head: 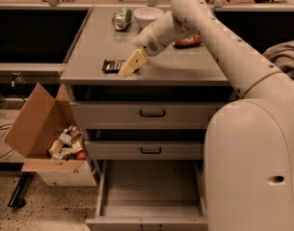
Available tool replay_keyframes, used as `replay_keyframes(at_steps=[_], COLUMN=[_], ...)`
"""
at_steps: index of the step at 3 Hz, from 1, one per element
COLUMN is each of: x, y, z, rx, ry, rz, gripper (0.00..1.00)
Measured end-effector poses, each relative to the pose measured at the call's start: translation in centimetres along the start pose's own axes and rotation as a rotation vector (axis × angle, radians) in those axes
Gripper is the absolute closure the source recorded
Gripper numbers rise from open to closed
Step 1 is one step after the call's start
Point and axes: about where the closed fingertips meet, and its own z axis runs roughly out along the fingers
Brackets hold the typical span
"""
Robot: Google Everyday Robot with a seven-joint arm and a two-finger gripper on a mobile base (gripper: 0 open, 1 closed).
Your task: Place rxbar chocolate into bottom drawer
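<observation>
On the bench (88, 47), a green can (121, 19) lies on its side at the back, just beside a white bowl (147, 16). A red-orange packet (187, 41) lies further right, partly hidden by the arm (219, 37), which reaches in from the right across the bench top. The robot's pale body (252, 167) fills the lower right and covers the right ends of the drawers. Left of the cabinet, an open cardboard box (35, 124) on the floor holds mixed wrappers.

The two upper drawers (151, 113) with black handles are closed. The bottom drawer (151, 191) is pulled out, its grey inside bare.

The bar (113, 65) lies flat near the bench's front edge. It is small, dark and rectangular, with pale stripes across it. The gripper (126, 69) slants down at the bar's right end. Whether the jaws are released or clenched cannot be told.
</observation>
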Motion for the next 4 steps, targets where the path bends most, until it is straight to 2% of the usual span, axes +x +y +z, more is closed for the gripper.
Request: replay_keyframes(at_steps=[1,2,4], x=[0.2,0.3,0.4], y=[-0.3,-0.5,-0.3], z=[0.8,1.3,2.1], rx=[-0.012,-0.019,-0.043], ry=[0.011,0.020,0.030], rz=[0.021,0.036,0.064], gripper=[0.00,0.19,0.65])
